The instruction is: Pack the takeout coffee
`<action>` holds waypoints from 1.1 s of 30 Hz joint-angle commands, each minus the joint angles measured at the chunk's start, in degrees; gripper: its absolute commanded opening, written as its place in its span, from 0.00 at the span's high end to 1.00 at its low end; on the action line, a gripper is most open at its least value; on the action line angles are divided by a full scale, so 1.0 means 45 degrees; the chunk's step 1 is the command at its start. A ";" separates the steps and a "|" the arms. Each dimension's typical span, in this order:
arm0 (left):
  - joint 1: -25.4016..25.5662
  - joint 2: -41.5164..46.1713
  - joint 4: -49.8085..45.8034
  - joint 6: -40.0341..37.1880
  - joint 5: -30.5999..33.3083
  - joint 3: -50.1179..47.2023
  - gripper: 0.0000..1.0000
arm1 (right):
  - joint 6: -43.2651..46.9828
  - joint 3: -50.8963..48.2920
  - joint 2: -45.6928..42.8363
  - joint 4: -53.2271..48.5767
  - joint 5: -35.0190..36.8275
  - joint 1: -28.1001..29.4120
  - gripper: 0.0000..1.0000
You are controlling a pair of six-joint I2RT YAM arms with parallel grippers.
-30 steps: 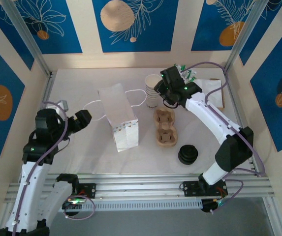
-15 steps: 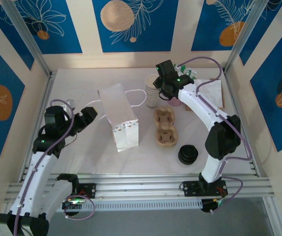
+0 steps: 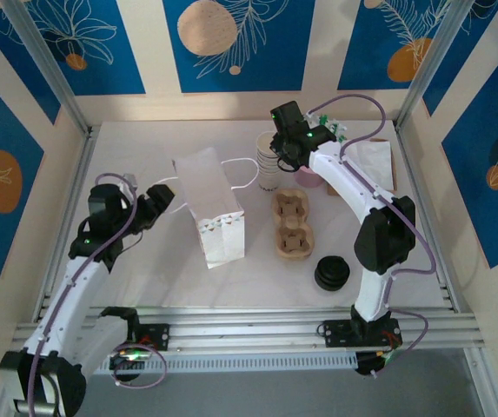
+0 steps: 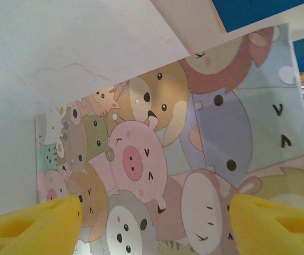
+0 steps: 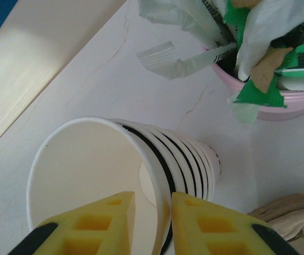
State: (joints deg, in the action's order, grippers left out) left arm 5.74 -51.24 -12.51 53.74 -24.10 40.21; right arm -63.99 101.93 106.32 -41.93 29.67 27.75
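The takeout coffee is out of view. A stack of lidless pale cups (image 3: 268,165) stands at the back of the table. My right gripper (image 3: 276,149) reaches down onto it. In the right wrist view its yellow fingers (image 5: 153,212) straddle the wall of the top cup (image 5: 88,170), one inside and one outside. They stand narrowly open, with a thin gap left at the inner finger. My left gripper (image 3: 150,207) is open and empty, pointing at the side of the white paper bag (image 3: 207,204). In the left wrist view the bag's cartoon-animal face (image 4: 167,149) lies beyond that gripper (image 4: 154,226).
A brown pulp cup carrier (image 3: 290,226) lies right of the bag. A pile of black lids (image 3: 331,273) sits nearer the front. A pink tub of sachets (image 3: 312,178) (image 5: 279,101) stands just right of the cup stack. Napkins (image 3: 372,158) lie at the back right.
The right gripper has shifted slightly toward the back over the cup stack and narrowed its jaws around the top cup's wall. The left arm has moved closer to the bag.
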 commanded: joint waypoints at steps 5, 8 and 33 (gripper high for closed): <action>-0.0084 -0.0644 0.1179 0.0193 -0.0428 0.0067 0.28 | 0.0463 0.0785 0.0142 -0.0513 0.0462 -0.0014 0.85; -0.0094 -0.0899 0.1299 0.0001 -0.0313 0.0229 0.30 | 0.0748 0.1133 0.0122 -0.0606 0.0469 -0.0027 0.90; -0.0084 -0.3957 0.3615 -0.0535 0.0161 0.1673 0.37 | 0.3256 0.1354 -0.4062 -0.0846 0.0436 0.0614 1.00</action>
State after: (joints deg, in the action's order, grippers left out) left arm 5.74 -68.29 1.48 52.38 -23.51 44.31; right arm -52.16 109.58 92.01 -45.60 30.11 29.50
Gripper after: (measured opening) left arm 0.634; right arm 0.066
